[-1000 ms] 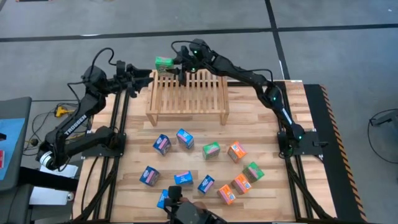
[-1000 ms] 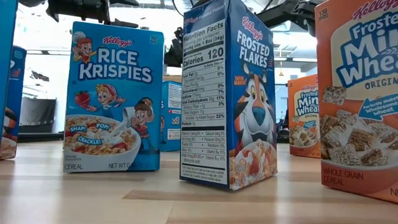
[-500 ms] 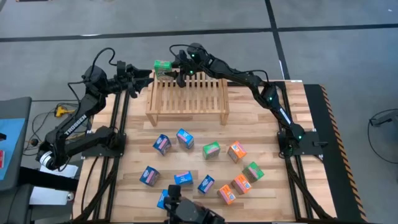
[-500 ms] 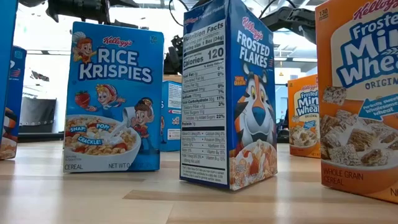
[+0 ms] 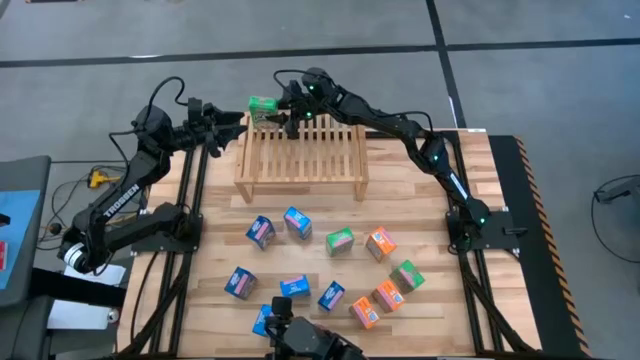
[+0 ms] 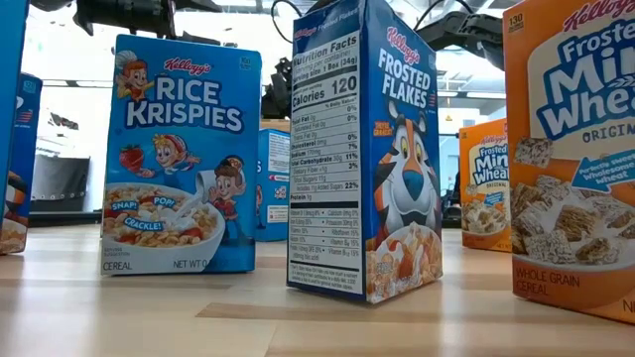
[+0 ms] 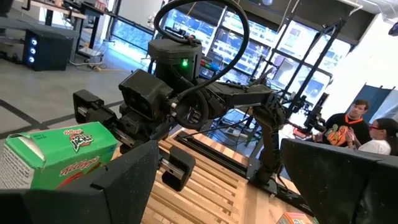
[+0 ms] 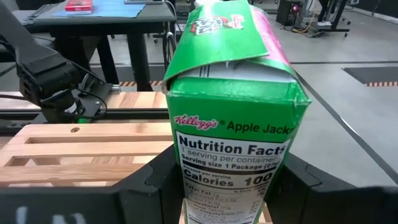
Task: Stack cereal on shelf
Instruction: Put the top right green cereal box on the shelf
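My right gripper [image 5: 284,112] is shut on a green cereal box [image 5: 262,106] over the far left corner of the light-wood slatted shelf [image 5: 300,160]. The box fills the right wrist view [image 8: 230,124] and also shows in the left wrist view [image 7: 62,155]. Whether it touches the shelf I cannot tell. My left gripper [image 5: 238,124] is open and empty just left of that corner, its fingers wide apart [image 7: 230,205]. Several blue, orange and green boxes [image 5: 340,241] stand on the table near the shelf's front; some loom large in the low view [image 6: 367,159]. My right gripper pinches the green box between its two fingers at the side nearest the wrist [image 8: 194,193], one finger [image 8: 149,186] on each broad side. The fingers come about level from the table's right and lie across the box. Its flap end [image 8: 230,62] points up.
The loose boxes are spread over the near half of the table, from a blue one [image 5: 261,232] to orange ones [image 5: 388,295]. The shelf's slatted top [image 8: 81,149] carries no other box. People sit beyond the table [image 7: 354,124].
My right gripper has sunk a little with the green box, still shut on it, and has then kept still.
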